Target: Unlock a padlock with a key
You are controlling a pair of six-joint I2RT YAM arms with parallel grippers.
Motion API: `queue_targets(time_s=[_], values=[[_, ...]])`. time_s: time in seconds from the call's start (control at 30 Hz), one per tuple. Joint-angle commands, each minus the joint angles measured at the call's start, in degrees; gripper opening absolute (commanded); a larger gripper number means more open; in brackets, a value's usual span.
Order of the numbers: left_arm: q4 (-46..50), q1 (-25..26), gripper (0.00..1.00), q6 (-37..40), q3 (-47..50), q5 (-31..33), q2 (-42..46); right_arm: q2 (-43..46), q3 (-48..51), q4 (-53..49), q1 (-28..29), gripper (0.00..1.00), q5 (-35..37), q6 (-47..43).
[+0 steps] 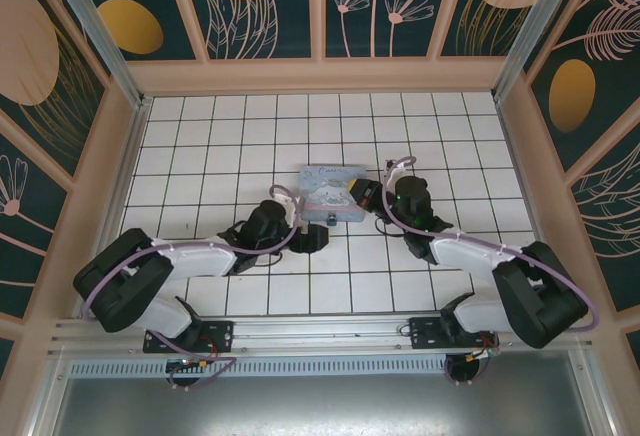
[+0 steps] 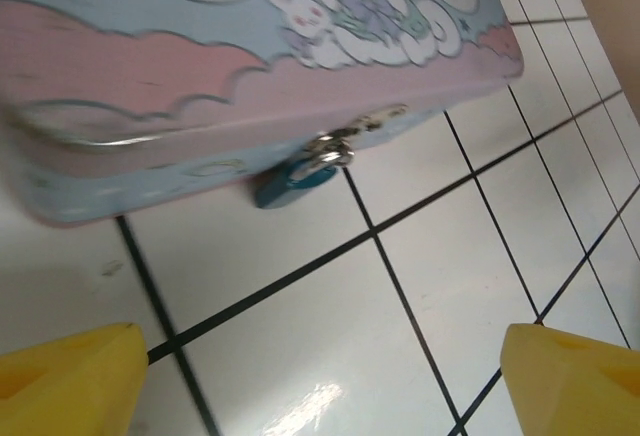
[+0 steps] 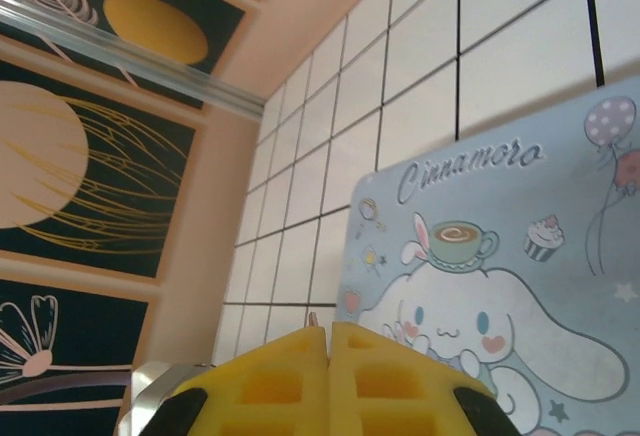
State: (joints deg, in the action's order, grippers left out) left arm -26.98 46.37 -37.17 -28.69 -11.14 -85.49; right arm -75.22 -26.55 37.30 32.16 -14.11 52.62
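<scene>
Left gripper (image 2: pixel 320 391): jaws wide, nothing between; right gripper (image 3: pixel 328 371): pads pressed together.
The left wrist view gives us the padlock (image 2: pixel 296 180) hung on the clasp (image 2: pixel 365 124) of the tin (image 2: pixel 250 66); from above we log the left arm (image 1: pixel 190 256) and right arm (image 1: pixel 470 251) stretched forward, flanking that tin.

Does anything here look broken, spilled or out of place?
Nothing stands out. The tin lies flat on the tiles, and the padlock hangs through its clasp, resting on the tiles too.

small blue padlock (image 2: pixel 293 182) on tin latch (image 2: pixel 372 122), seemingly flat
</scene>
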Motion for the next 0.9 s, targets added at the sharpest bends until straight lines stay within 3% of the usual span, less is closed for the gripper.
queue_targets(time_s=[0.0, 0.4, 0.87], values=[[-5.73, 1.46, 0.87, 3.11, -2.07, 2.05, -3.29, -1.12, -1.7, 5.33, -0.52, 0.0, -2.37, 0.5], [-17.13, 2.94, 0.77, 2.77, -4.52, 4.02, -14.3, -3.11, 1.27, 9.99, -3.85, 0.0, -3.47, 2.68], [-18.48, 3.16, 0.75, 5.27, -7.51, 9.11, -20.38, -7.73, 1.94, 13.37, -4.61, 0.0, -4.79, 3.95]])
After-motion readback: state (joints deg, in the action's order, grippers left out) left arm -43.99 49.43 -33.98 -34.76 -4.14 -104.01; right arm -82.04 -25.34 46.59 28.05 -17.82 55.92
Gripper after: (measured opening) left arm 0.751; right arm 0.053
